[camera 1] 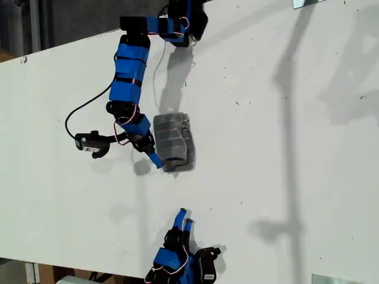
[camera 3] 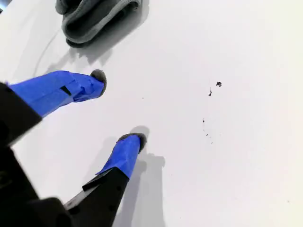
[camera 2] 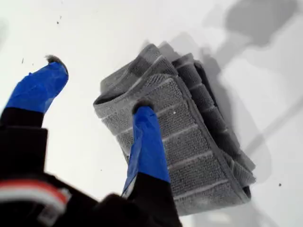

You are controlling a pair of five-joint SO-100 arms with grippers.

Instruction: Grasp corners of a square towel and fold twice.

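Claw number one, the first claw (camera 2: 97, 90), stands spread wide with nothing gripped, one tip resting on the towel (camera 2: 189, 142), the other beside it over the bare white desk (camera 1: 296, 148). That towel lies as a small layered bundle mid-desk. It looks soft, light and limp; I'd pinch a hemmed corner. The second claw (camera 3: 118, 106), also spread and holding nothing, hovers well apart.

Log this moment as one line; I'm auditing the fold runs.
towel: folded, on table | my first gripper: open, one finger on towel | my second gripper: open, empty, apart from towel
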